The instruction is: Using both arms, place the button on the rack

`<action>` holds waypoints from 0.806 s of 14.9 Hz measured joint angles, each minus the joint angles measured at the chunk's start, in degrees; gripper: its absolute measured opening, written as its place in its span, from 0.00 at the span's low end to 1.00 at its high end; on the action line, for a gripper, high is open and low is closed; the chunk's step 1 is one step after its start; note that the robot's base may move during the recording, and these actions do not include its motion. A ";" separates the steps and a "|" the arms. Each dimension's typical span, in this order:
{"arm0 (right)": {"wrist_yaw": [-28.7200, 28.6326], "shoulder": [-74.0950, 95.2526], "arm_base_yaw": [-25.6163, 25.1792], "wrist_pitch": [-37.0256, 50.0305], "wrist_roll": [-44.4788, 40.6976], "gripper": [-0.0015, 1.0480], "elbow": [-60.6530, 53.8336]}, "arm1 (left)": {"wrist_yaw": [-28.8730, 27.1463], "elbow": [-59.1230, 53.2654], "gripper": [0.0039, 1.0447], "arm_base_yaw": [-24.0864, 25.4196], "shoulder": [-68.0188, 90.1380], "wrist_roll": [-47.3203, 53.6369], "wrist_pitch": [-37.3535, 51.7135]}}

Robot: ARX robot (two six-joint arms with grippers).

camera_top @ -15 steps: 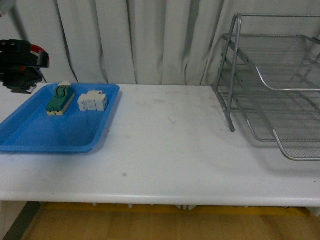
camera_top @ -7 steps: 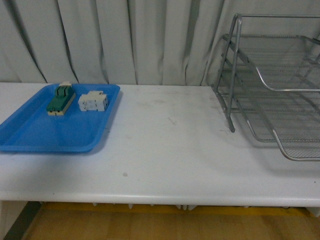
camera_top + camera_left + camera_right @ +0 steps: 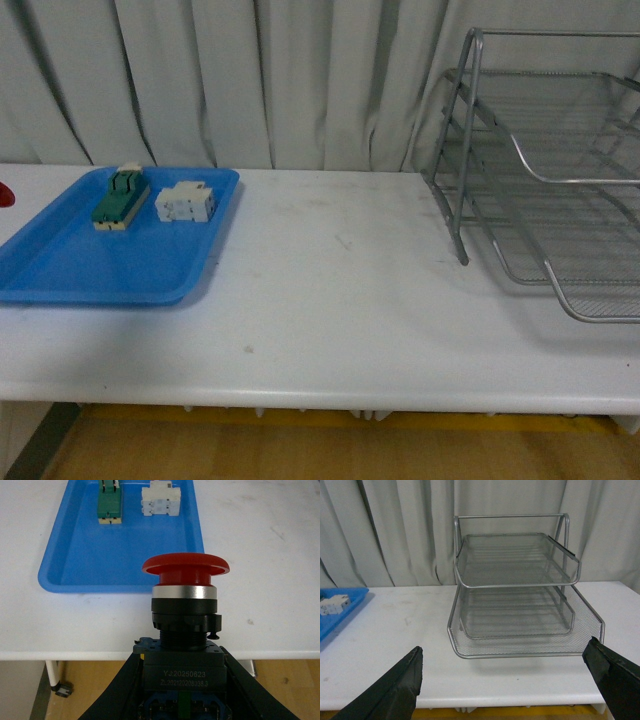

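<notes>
Clamped by its black blocky body between the left fingers [image 3: 125, 685] over the white counter's [image 3: 260, 555] near-left edge, the red mushroom-capped push-button [image 3: 184, 605] looks light, rigid and best gripped on its flat body sides, while the right fingers [image 3: 395, 690] gape empty facing the silver wire-mesh rack [image 3: 517, 654].

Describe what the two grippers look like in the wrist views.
Left gripper: smooth black fingers flaring outward toward the base, only partly in frame. Right gripper: two matte black, wedge-shaped fingers tapering to blunt tips. No cables or markings visible on either.
</notes>
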 joint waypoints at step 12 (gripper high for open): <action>0.00 0.00 0.00 0.07 0.00 0.94 0.00 | -2.19 -0.83 0.34 -1.62 0.04 0.07 -0.02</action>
